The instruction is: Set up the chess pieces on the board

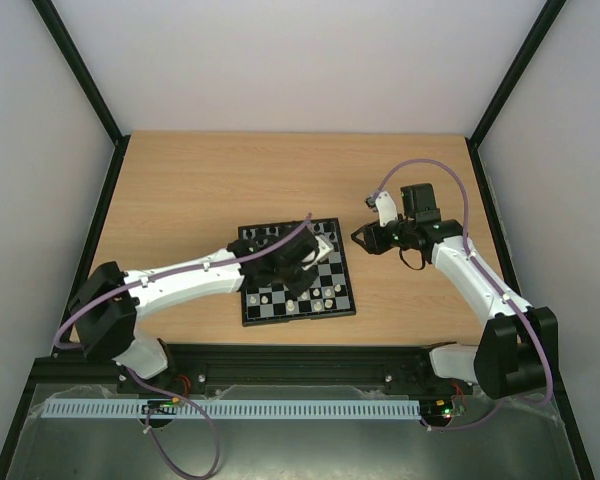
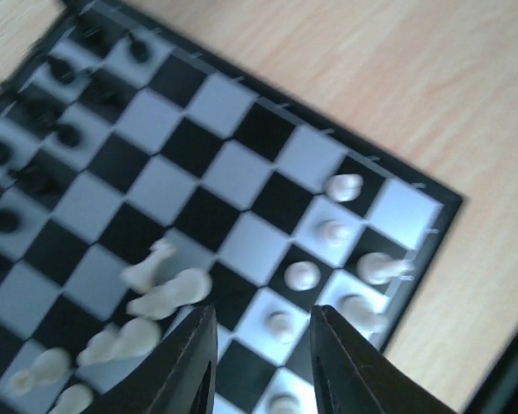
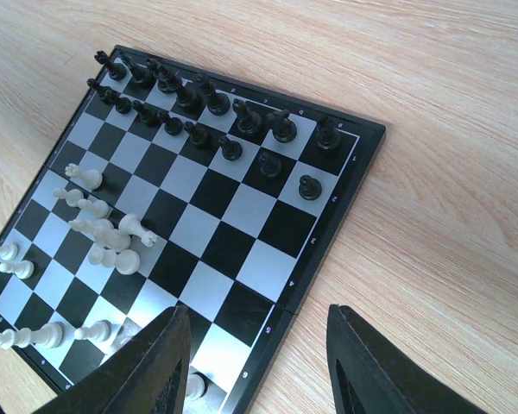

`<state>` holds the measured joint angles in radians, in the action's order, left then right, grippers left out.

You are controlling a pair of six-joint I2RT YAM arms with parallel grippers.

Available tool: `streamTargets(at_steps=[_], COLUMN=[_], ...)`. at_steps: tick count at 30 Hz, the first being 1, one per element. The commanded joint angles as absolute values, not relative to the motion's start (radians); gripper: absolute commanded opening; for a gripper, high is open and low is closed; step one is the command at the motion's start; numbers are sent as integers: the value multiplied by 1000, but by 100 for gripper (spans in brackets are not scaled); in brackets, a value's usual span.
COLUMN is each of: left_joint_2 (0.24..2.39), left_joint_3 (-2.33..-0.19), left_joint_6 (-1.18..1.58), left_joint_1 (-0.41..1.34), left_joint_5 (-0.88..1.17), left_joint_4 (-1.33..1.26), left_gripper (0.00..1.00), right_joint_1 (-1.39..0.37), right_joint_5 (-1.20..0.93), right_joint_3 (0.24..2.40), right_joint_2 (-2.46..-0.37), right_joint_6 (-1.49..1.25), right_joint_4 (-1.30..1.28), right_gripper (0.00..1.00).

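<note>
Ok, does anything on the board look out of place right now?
Yes: several cream-white pieces lie toppled in a heap toward the white side of the board, instead of standing one per square. The black pieces stand in two tidy rows.

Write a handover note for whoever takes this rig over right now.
Claws: left claw open and empty, over the white end of the board; right claw open and empty, over the table beside the board.
Done: black pieces stand in two rows at the far edge; some white pieces stand upright by the near edge.
Left: a toppled cluster of white pieces lies further in; stand each on its square.
</note>
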<state>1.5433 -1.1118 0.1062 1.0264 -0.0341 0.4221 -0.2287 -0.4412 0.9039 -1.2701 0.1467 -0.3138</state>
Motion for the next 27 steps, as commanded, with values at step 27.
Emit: streamTargets(at_steps=[27], left_joint_2=[1706], left_joint_3=[-1071], left_joint_6=[164], left_joint_1=[842], left_joint_5=[-76], left_joint_4=[473], left_gripper=[25], right_joint_1=[-225], right_joint_5=[-457], right_joint_3=[910], right_joint_2=[-1293], right_joint_6=[164], right_joint_4=[-356], right_gripper=[45])
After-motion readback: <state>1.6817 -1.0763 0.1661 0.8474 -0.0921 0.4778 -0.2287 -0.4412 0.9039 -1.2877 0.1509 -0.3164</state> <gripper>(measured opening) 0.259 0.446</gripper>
